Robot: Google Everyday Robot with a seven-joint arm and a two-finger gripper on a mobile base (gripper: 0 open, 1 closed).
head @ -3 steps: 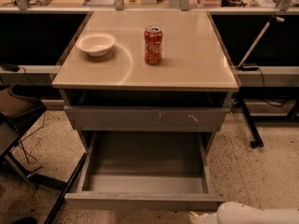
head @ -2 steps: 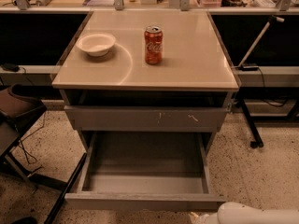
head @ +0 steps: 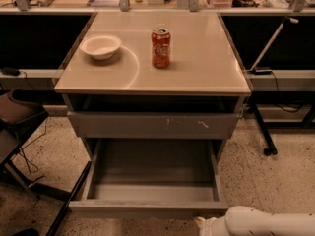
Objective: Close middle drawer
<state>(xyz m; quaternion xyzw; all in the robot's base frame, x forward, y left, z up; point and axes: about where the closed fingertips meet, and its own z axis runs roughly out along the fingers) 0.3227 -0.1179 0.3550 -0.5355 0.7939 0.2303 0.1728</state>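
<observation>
The middle drawer (head: pixel 147 208) is pulled far out of the grey cabinet. It is wide and shallow, with a plain flat front, and its grey inside holds nothing. Above it, the drawer front with pale scratch marks (head: pixel 152 125) stands slightly out from the cabinet. My gripper (head: pixel 203 224) is at the end of the white arm (head: pixel 268 222) that enters from the bottom right corner. It sits just in front of the right part of the middle drawer's front, low in the view and mostly cut off.
On the cabinet's beige top (head: pixel 206 68) stand a red soda can (head: pixel 160 47) and a white bowl (head: pixel 100 46). A dark chair (head: pixel 17 119) stands at the left and a black stand leg (head: pixel 261 132) at the right. The floor is speckled.
</observation>
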